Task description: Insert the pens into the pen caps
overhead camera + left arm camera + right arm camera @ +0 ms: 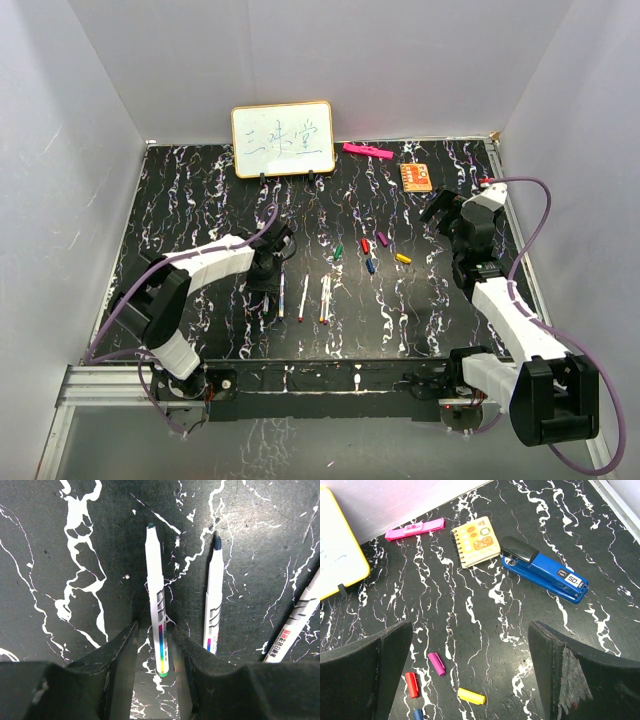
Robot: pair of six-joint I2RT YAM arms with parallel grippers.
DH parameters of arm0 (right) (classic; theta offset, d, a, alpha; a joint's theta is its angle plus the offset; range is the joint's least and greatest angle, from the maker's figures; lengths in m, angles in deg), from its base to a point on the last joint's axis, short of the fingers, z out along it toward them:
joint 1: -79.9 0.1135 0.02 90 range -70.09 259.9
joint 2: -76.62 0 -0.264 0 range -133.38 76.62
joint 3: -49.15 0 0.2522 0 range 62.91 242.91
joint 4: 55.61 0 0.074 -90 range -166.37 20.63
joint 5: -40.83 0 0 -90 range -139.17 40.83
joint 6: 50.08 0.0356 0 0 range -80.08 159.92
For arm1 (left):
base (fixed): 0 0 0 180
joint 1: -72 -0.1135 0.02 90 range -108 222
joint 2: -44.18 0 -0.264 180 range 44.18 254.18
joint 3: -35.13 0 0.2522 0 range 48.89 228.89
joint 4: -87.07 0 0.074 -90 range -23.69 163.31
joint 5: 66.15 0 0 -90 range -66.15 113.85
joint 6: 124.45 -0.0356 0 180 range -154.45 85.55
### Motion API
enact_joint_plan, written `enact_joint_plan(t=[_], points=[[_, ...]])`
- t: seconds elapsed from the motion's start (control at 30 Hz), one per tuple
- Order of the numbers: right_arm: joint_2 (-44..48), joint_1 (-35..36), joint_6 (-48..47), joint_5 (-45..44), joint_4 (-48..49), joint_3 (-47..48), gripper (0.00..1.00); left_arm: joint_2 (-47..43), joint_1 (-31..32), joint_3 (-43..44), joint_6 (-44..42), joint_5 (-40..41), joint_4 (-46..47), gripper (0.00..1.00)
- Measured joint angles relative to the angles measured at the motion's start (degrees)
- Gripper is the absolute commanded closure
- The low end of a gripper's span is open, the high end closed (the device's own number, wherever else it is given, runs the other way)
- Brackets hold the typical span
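Five white pens lie side by side mid-table (303, 297). My left gripper (274, 283) is low over the leftmost one. In the left wrist view the gripper (156, 636) is open, its jaws on either side of the rear end of the green-tipped pen (156, 595), not pinching it. A blue-tipped pen (214, 600) and a third pen (299, 625) lie to its right. The caps lie in a loose group: green (339, 250), red (366, 244), purple (381, 238), blue (371, 265), yellow (403, 258). My right gripper (443, 214) is open and empty above the table (470, 630), beyond the purple (437, 663), red (411, 684) and yellow (471, 696) caps.
A whiteboard (283, 139) stands at the back. A pink bar (367, 151) and a small notebook (417, 177) lie at the back right. A blue stapler (545, 575) lies near the notebook (476, 547). White walls enclose the table.
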Motion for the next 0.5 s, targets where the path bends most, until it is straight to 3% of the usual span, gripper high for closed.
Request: enact_joint_plan(t=[0.23, 0.3, 0.37, 0.5], points=[[0.3, 0.0, 0.0, -0.1, 0.0, 0.0, 0.02, 0.7, 0.0, 0.7, -0.2, -0.2, -0.7, 0.70], [0.3, 0.0, 0.0, -0.1, 0.0, 0.0, 0.02, 0.8, 0.0, 0.8, -0.2, -0.3, -0.7, 0.78], [0.3, 0.0, 0.0, -0.1, 0.0, 0.0, 0.02, 0.9, 0.0, 0.9, -0.2, -0.6, -0.7, 1.00], [0.3, 0.0, 0.0, -0.1, -0.1, 0.0, 0.02, 1.0, 0.0, 0.8, -0.7, -0.5, -0.5, 1.00]])
